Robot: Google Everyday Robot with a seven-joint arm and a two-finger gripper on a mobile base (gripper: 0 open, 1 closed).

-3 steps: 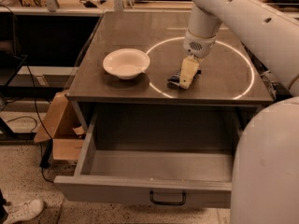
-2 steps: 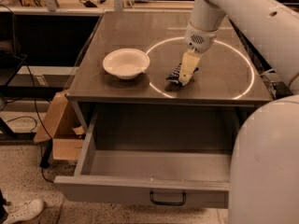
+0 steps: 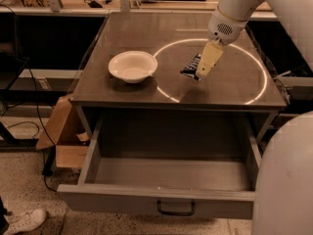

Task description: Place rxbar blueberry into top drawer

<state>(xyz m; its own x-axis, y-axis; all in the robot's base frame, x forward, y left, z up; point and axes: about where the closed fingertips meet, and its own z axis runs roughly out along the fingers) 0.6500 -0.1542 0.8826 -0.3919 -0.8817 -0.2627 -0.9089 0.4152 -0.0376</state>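
Observation:
The rxbar blueberry [image 3: 191,66], a small dark navy bar with white lettering, hangs tilted in my gripper [image 3: 202,69], lifted above the tabletop inside the white circle. The gripper's pale fingers [image 3: 207,62] are shut on the bar's right end. The top drawer [image 3: 166,180] stands pulled open below the tabletop, its inside bare, with a small dark handle [image 3: 175,209] on the front panel. The gripper is above the tabletop, behind the drawer opening.
A white bowl [image 3: 132,66] sits on the table [image 3: 122,28] left of the gripper. A cardboard box [image 3: 63,136] stands on the floor left of the drawer. My white arm and base [image 3: 286,175] fill the right side. A shoe [image 3: 24,220] is at bottom left.
The gripper has risen with the bar, lifting it off the tabletop and shifting slightly to the right.

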